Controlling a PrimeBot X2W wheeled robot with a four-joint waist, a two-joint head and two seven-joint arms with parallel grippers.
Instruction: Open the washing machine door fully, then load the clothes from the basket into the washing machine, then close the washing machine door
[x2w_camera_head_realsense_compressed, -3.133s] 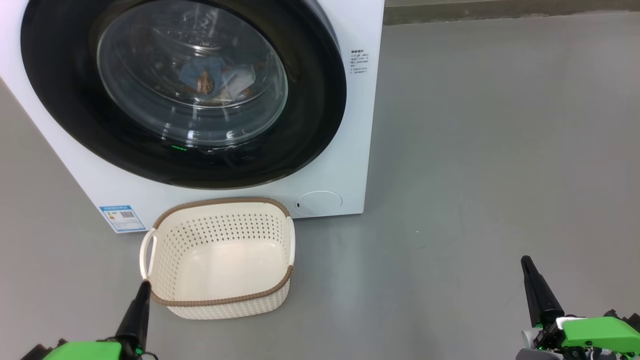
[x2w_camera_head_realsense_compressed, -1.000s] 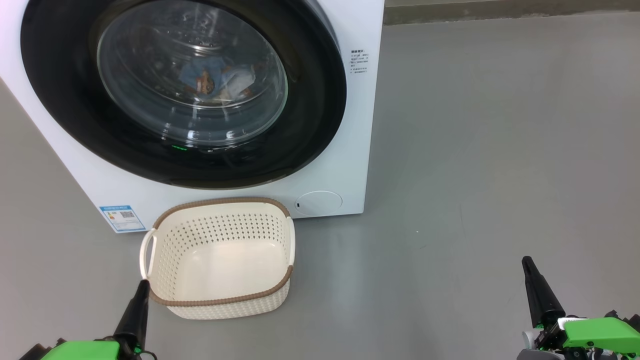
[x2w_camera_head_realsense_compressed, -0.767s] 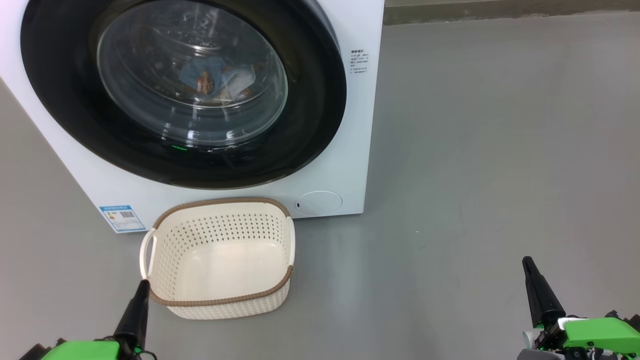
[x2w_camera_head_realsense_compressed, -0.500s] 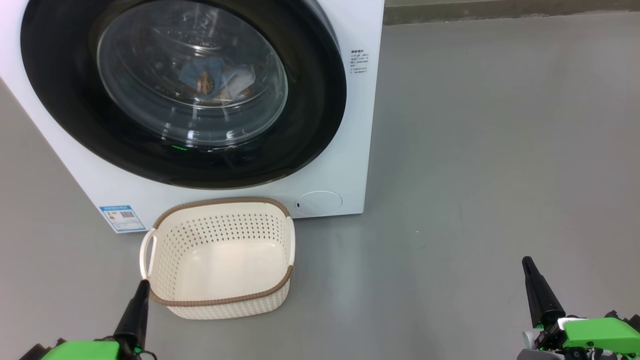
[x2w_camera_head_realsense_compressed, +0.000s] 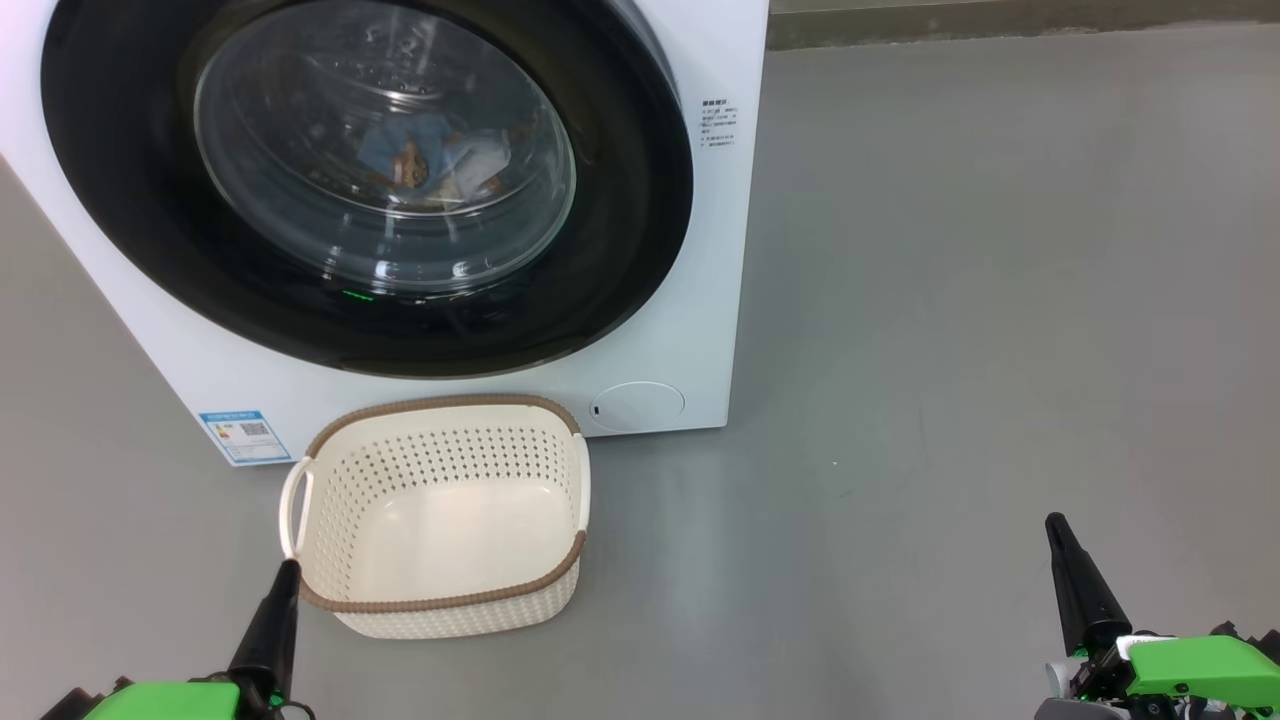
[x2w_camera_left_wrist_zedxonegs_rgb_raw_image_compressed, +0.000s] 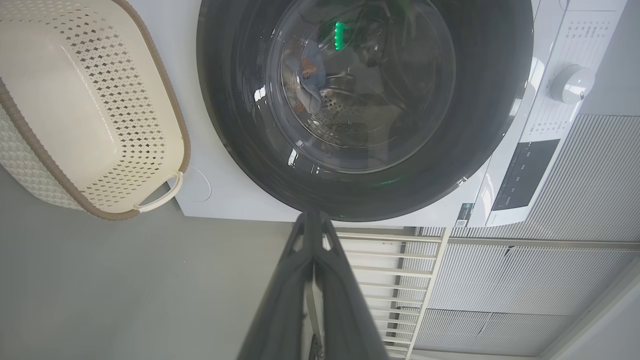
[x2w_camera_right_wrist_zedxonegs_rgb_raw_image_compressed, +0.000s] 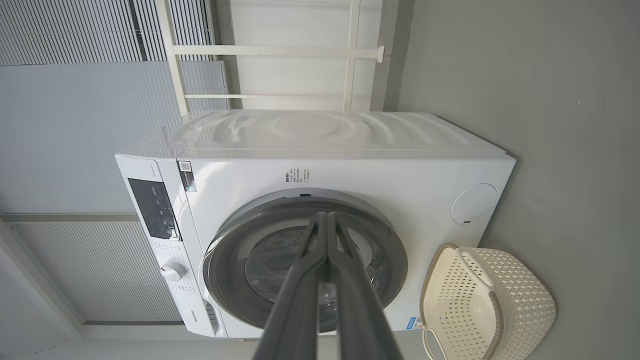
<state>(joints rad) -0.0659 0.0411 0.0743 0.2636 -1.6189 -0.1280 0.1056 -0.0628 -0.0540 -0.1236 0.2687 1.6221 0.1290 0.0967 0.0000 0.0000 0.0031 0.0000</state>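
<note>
We see a grey floor (x2w_camera_head_realsense_compressed: 950, 300) and on it the washing machine (x2w_camera_head_realsense_compressed: 715, 250), a big white box with a dark control panel and a dial in the wrist views. Its door (x2w_camera_head_realsense_compressed: 120, 240) is a large round one with a wide glossy black rim around a clear bulging glass middle. It lies shut, flat against the machine's front.

Just in front of the machine, below the door, stands the basket (x2w_camera_head_realsense_compressed: 445, 605). It is small, cream, rectangular and upright, with perforated walls, a smooth bottom, a brown woven-look rim and white side handles.

The left gripper (x2w_camera_head_realsense_compressed: 290, 568) has its dark fingers pressed together on nothing. Its tip overlaps the basket's near left corner in the head view, but is up in the air, clear of the basket. The right gripper (x2w_camera_head_realsense_compressed: 1052, 520), jaws likewise together and holding nothing, is over bare floor well apart from the basket.

Behind the glass, inside the steel drum, lie the clothes (x2w_camera_head_realsense_compressed: 430, 160), a light blue bundle with orange-brown prints and some white.

A round cap (x2w_camera_head_realsense_compressed: 637, 405) and a blue sticker (x2w_camera_head_realsense_compressed: 243, 435) mark the machine's lower front.
</note>
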